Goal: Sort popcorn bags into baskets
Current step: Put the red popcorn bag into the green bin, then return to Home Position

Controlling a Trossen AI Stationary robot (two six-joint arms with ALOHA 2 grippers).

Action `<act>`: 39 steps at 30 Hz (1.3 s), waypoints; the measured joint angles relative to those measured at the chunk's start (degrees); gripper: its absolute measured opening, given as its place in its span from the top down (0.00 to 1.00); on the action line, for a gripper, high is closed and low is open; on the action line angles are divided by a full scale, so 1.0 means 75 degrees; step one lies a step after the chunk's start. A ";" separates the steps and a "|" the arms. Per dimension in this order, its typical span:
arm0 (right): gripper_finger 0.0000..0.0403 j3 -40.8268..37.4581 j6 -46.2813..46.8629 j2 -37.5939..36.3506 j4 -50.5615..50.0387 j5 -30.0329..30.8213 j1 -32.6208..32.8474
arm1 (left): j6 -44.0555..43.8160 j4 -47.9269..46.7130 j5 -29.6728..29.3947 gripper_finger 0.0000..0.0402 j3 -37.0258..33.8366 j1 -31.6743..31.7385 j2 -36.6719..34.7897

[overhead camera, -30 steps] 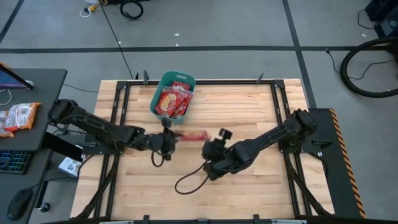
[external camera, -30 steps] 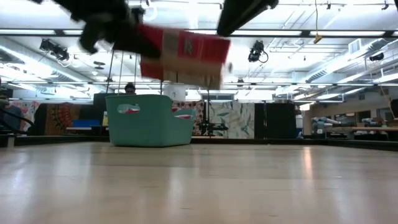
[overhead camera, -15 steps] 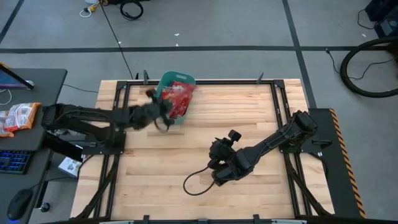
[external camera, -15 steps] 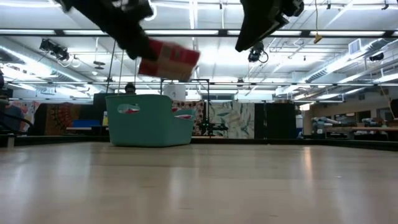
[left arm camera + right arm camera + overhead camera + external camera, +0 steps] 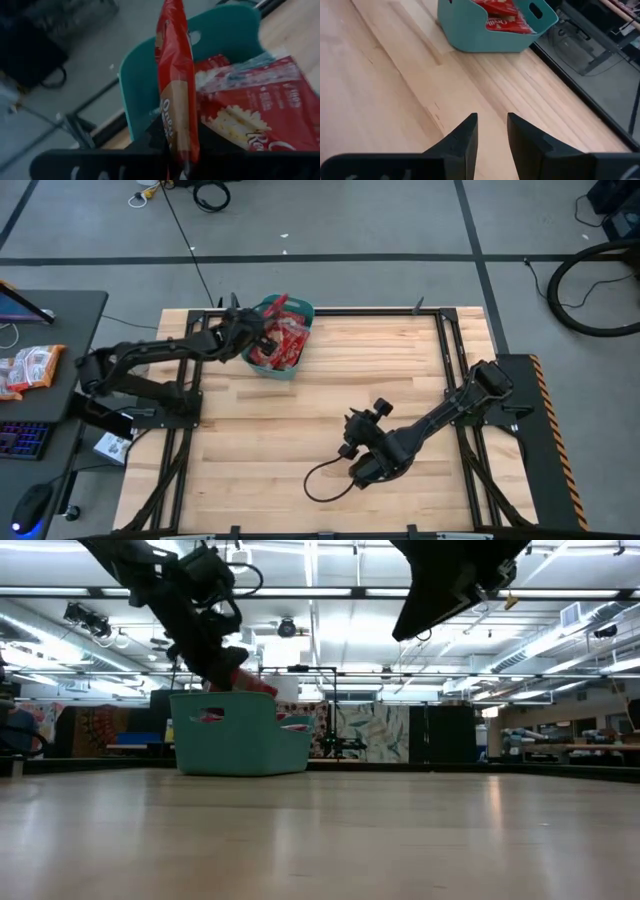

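A teal basket (image 5: 259, 310) stands near the table's far edge, left of centre, with several red popcorn bags (image 5: 289, 338) lying in it; it also shows in the low view (image 5: 238, 733) and the right wrist view (image 5: 485, 35). My left gripper (image 5: 258, 337) is over the basket's left side, shut on one red popcorn bag (image 5: 176, 85) that stands edge-on above the basket (image 5: 150, 95) and the bags inside (image 5: 255, 105). My right gripper (image 5: 491, 131) is open over bare wood in the table's near middle (image 5: 360, 463), touching nothing. My left gripper pinches the red popcorn bag between its two fingers at one end of the packet (image 5: 177, 145). The rest of the bag stands edge-on beyond the fingers, over the teal basket. In the low view its red edge (image 5: 245, 683) shows just above the basket's rim.
A black cable (image 5: 330, 478) loops on the wood beside my right gripper. A side desk with an orange-and-white packet (image 5: 30, 367) and a keyboard stands left of the table. Bare wood stretches across the table's middle and right.
My left gripper carried the red bag from the table's middle toward the far edge at about the same height, arriving over the teal basket. My right arm shifted only slightly.
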 joint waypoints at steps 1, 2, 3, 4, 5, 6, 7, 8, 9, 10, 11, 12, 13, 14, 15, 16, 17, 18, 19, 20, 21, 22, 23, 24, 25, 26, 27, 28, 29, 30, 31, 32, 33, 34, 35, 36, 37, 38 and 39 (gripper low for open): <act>0.73 -0.0059 -0.0027 0.0000 0.0149 -0.0001 0.0005 | -0.0294 -0.0067 -0.0022 0.91 0.0000 0.0034 0.0063; 0.73 -0.0114 -0.0033 0.0000 0.0393 0.0000 0.0008 | -0.0548 -0.0101 -0.0021 0.91 0.0000 0.0069 0.0106; 0.73 -0.0153 -0.0042 0.0000 0.0508 -0.0004 0.0022 | -0.0793 -0.0164 -0.0021 0.91 0.0000 0.0085 0.0136; 0.73 -0.0203 -0.0078 0.0000 0.0589 -0.0008 0.0029 | -0.1025 -0.0213 -0.0035 0.91 0.0000 0.0087 0.0165; 0.73 -0.0253 -0.0141 0.0000 0.0773 -0.0030 0.0038 | -0.1225 -0.0272 -0.0049 0.90 0.0000 0.0087 0.0194; 0.73 -0.0296 -0.0214 0.0000 0.0940 -0.0052 0.0058 | -0.1402 -0.0364 -0.0052 0.90 0.0000 0.0084 0.0214; 0.73 -0.0341 -0.0282 0.0000 0.1027 -0.0047 0.0078 | -0.1531 -0.0469 -0.0049 0.90 0.0000 0.0084 0.0218; 0.73 -0.0387 -0.0359 0.0000 0.1153 -0.0037 0.0100 | -0.1635 -0.0562 -0.0049 0.90 0.0000 0.0074 0.0218; 0.73 -0.0435 -0.0445 0.0000 0.1286 -0.0032 0.0118 | -0.1687 -0.0608 -0.0049 0.89 0.0000 0.0044 0.0215; 0.73 -0.0484 -0.0526 0.0000 0.1348 -0.0035 0.0124 | -0.1693 -0.0672 -0.0054 0.88 0.0000 0.0006 0.0215; 0.73 -0.0513 -0.0577 0.0000 0.1355 -0.0044 0.0128 | -0.1685 -0.0755 -0.0058 0.87 0.0000 -0.0027 0.0211; 0.73 -0.0537 -0.0580 0.0000 0.1382 -0.0052 0.0134 | -0.1629 -0.0803 -0.0059 0.85 0.0000 -0.0075 0.0207; 0.73 -0.0565 -0.0571 0.0000 0.1390 -0.0051 0.0137 | -0.1589 -0.0801 -0.0056 0.83 0.0000 -0.0144 0.0207; 0.73 -0.0602 -0.0570 0.0000 0.1387 -0.0050 0.0140 | -0.1558 -0.0796 -0.0061 0.81 0.0000 -0.0221 0.0204; 0.73 -0.0631 -0.0574 0.0000 0.1379 -0.0057 0.0143 | -0.1490 -0.0777 -0.0064 0.79 0.0000 -0.0312 0.0204; 0.73 -0.0645 -0.0574 0.0000 0.1376 -0.0059 0.0147 | -0.1389 -0.0744 -0.0058 0.76 0.0000 -0.0413 0.0204; 0.73 -0.0647 -0.0574 0.0000 0.1379 -0.0061 0.0149 | -0.1314 -0.0701 -0.0061 0.73 0.0000 -0.0505 0.0204; 0.73 -0.0647 -0.0574 0.0000 0.1384 -0.0060 0.0149 | -0.1197 -0.0638 -0.0056 0.70 0.0000 -0.0612 0.0202; 0.73 -0.0647 -0.0574 0.0000 0.1384 -0.0061 0.0146 | -0.1129 -0.0583 -0.0050 0.67 0.0000 -0.0709 0.0191; 0.73 -0.0647 -0.0571 0.0000 0.1381 -0.0061 0.0148 | -0.1018 -0.0562 -0.0046 0.63 0.0000 -0.0810 0.0159; 0.73 -0.0647 -0.0571 0.0000 0.1381 -0.0061 0.0158 | -0.0919 -0.0510 -0.0051 0.61 0.0000 -0.0924 0.0138; 0.73 -0.0647 -0.0571 0.0000 0.1384 -0.0061 0.0176 | -0.0772 -0.0402 -0.0029 0.58 0.0001 -0.1042 0.0133; 0.73 -0.0647 -0.0574 0.0000 0.1382 -0.0064 0.0196 | -0.0668 -0.0375 0.0115 0.56 0.0006 -0.1139 0.0098; 0.73 -0.0647 -0.0571 0.0000 0.1377 -0.0064 0.0215 | -0.0561 -0.0421 0.0314 0.54 0.0003 -0.1235 0.0030; 0.73 -0.0647 -0.0563 0.0000 0.1368 -0.0064 0.0232 | -0.0429 -0.0364 0.0571 0.53 0.0003 -0.1318 -0.0022; 0.73 -0.0647 -0.0517 0.0000 0.1333 -0.0061 0.0251 | -0.0339 -0.0245 0.0852 0.52 0.0007 -0.1404 -0.0035; 0.73 -0.0647 -0.0475 0.0000 0.1273 -0.0057 0.0264 | -0.0248 -0.0222 0.1098 0.52 0.0009 -0.1474 -0.0066; 0.73 -0.0647 -0.0448 0.0000 0.1232 -0.0045 0.0276 | -0.0194 -0.0297 0.1270 0.52 0.0002 -0.1529 -0.0128; 0.73 -0.0672 -0.0419 0.0000 0.1247 -0.0013 0.0289 | -0.0155 -0.0262 0.1326 0.52 0.0000 -0.1587 -0.0175; 0.73 -0.0735 -0.0362 0.0000 0.1274 0.0029 0.0302 | -0.0153 -0.0140 0.1344 0.52 0.0006 -0.1674 -0.0208; 0.73 -0.0829 -0.0272 0.0000 0.1253 0.0056 0.0307 | -0.0155 -0.0145 0.1341 0.53 0.0010 -0.1750 -0.0281; 0.73 -0.0942 -0.0196 0.0000 0.1247 0.0073 0.0309 | -0.0155 -0.0181 0.1342 0.53 0.0002 -0.1832 -0.0368; 0.74 -0.1086 -0.0094 0.0000 0.1355 0.0067 0.0309 | -0.0151 -0.0067 0.1354 0.54 0.0000 -0.1954 -0.0435; 0.75 -0.1227 0.0022 0.0000 0.1407 0.0043 0.0306 | -0.0115 0.0091 0.1420 0.54 0.0001 -0.2088 -0.0482; 0.76 -0.1363 0.0151 0.0000 0.1364 -0.0058 0.0300 | -0.0042 0.0150 0.1492 0.55 0.0006 -0.2225 -0.0546; 0.77 -0.1476 0.0275 0.0000 0.1381 -0.0164 0.0286 | 0.0023 0.0139 0.1585 0.55 0.0000 -0.2367 -0.0631; 0.78 -0.1581 0.0389 0.0000 0.1478 -0.0282 0.0268 | 0.0076 0.0181 0.1615 0.56 0.0000 -0.2522 -0.0683; 0.79 -0.1682 0.0474 -0.0012 0.1507 -0.0362 0.0268 | 0.0101 0.0280 0.1617 0.57 0.0006 -0.2673 -0.0713; 0.80 -0.1782 0.0554 -0.0032 0.1509 -0.0424 0.0265 | 0.0126 0.0237 0.1627 0.57 0.0004 -0.2791 -0.0773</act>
